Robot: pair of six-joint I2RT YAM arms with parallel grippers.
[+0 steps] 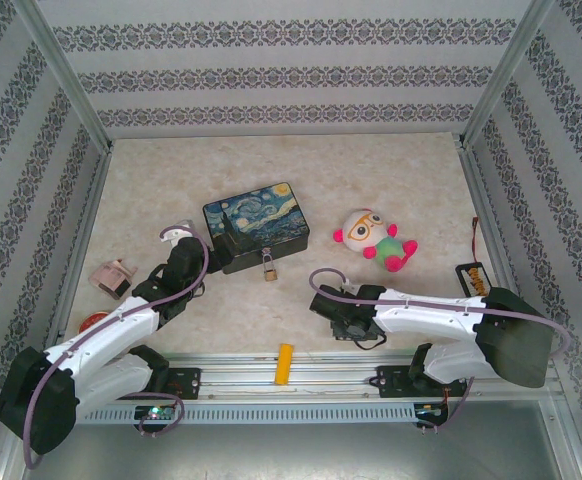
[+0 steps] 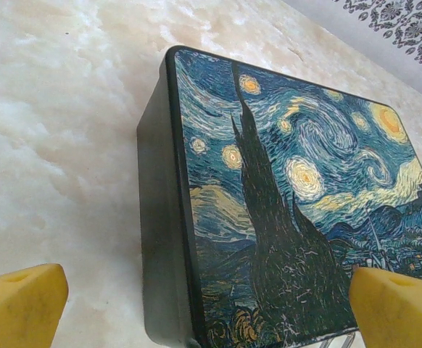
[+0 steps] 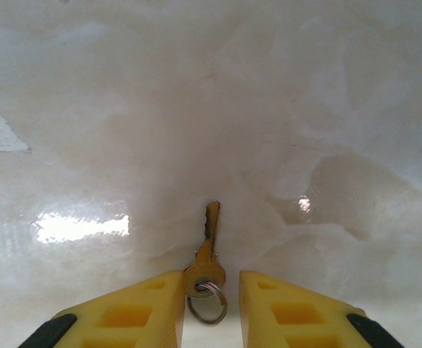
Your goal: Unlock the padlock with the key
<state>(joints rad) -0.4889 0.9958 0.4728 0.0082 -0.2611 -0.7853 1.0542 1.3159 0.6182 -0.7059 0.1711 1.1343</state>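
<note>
The padlock (image 1: 269, 268) sat at the tin's (image 1: 258, 225) front, apparently not yet unlocked. The key (image 3: 207, 250) lay on the surface (image 3: 211, 109) between the right tool's (image 3: 211, 279) narrowly parted jaws, unclamped. The left tool (image 2: 209, 304) gaped wide over the tin. One padlock, one key, one tin.

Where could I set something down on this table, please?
Bare: the far strip between the tin and the back wall, and the near middle between the padlock and the orange block. Crowded: the tin's left end, with the left arm and a pink object.
</note>
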